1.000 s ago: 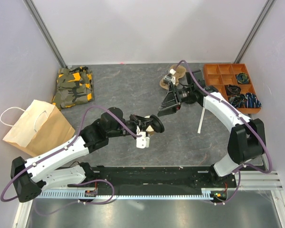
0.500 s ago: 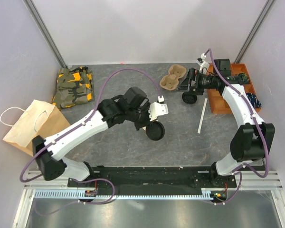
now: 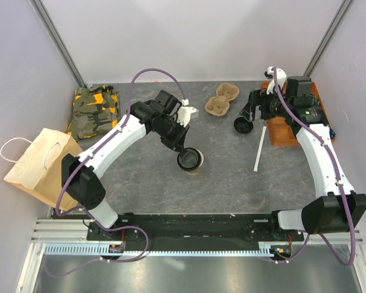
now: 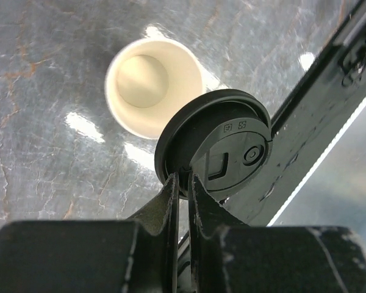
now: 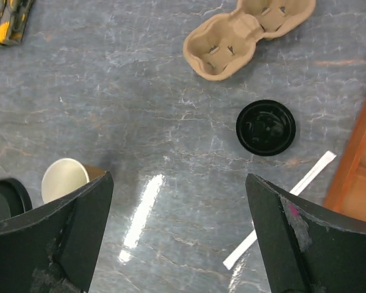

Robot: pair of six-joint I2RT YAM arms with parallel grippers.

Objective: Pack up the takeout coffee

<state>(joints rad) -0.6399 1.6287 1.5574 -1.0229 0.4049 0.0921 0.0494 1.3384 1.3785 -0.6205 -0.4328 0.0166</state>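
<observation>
**LID BEING ALIGNED OVER OPEN CUP**

The brown paper bag with white handles [image 3: 46, 165] is sitting at the left, presumably awaiting the finished drink. The left gripper [image 4: 182, 183] is pinching the round black plastic lid [image 4: 222, 143] by its rim. It is tilting the lid just beside the upright tan kraft-paper cup [image 4: 147, 85] at table centre, likely for capping. The right gripper [image 5: 178, 180] is hovering with its fingers spread wide, near a second black lid [image 5: 265, 127]. The lid's moulded symbols are illegible, and no brand is showing.
</observation>
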